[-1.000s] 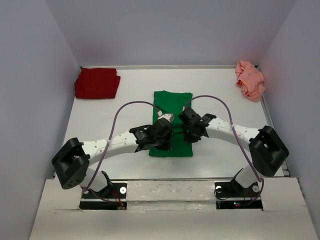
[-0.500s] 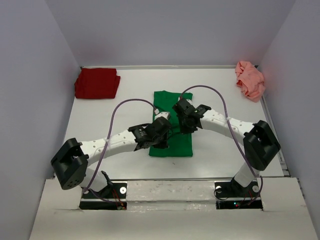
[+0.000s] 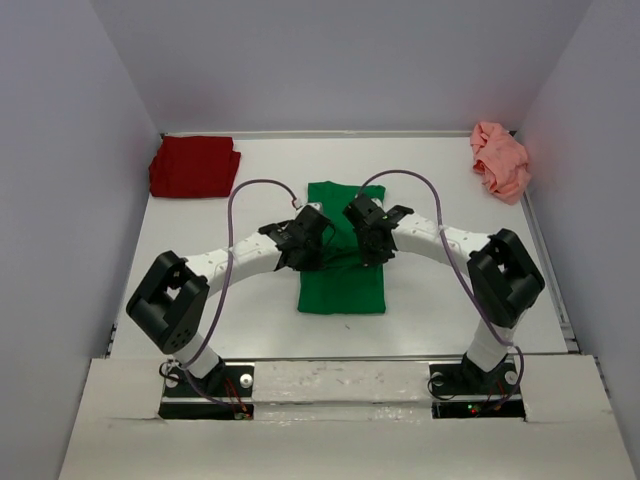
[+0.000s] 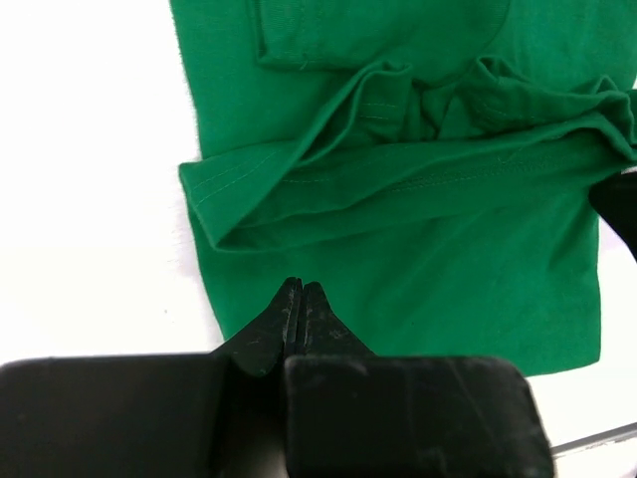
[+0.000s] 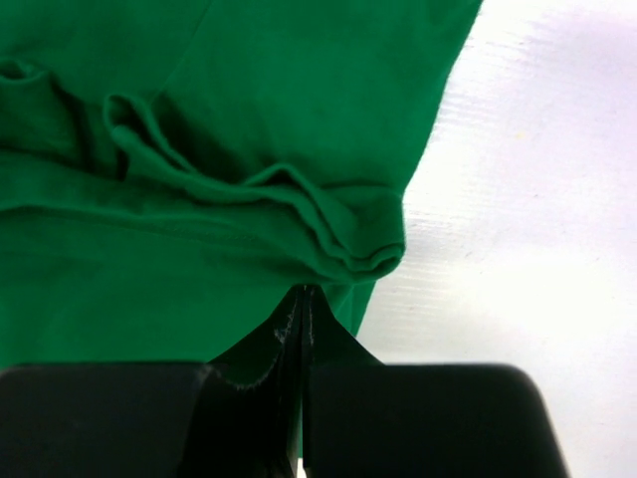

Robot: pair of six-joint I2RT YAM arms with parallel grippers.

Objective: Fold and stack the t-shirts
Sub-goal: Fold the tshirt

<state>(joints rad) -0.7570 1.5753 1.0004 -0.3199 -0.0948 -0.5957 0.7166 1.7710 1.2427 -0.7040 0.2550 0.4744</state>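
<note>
Left hand (image 4: 302, 291) pinched shut, right hand (image 5: 302, 295) likewise (both over green t-shirt (image 3: 345, 290))

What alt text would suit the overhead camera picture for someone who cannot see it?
A green t-shirt lies on a white table, with the robot's left gripper and right gripper both shut over its middle. A folded dark red t-shirt sits far left, a crumpled salmon pink t-shirt far right.

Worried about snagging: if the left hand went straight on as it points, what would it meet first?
Probably the bunched fold of the green t-shirt, just ahead of the shut left hand; how high it sits above the cloth is unclear.
</note>
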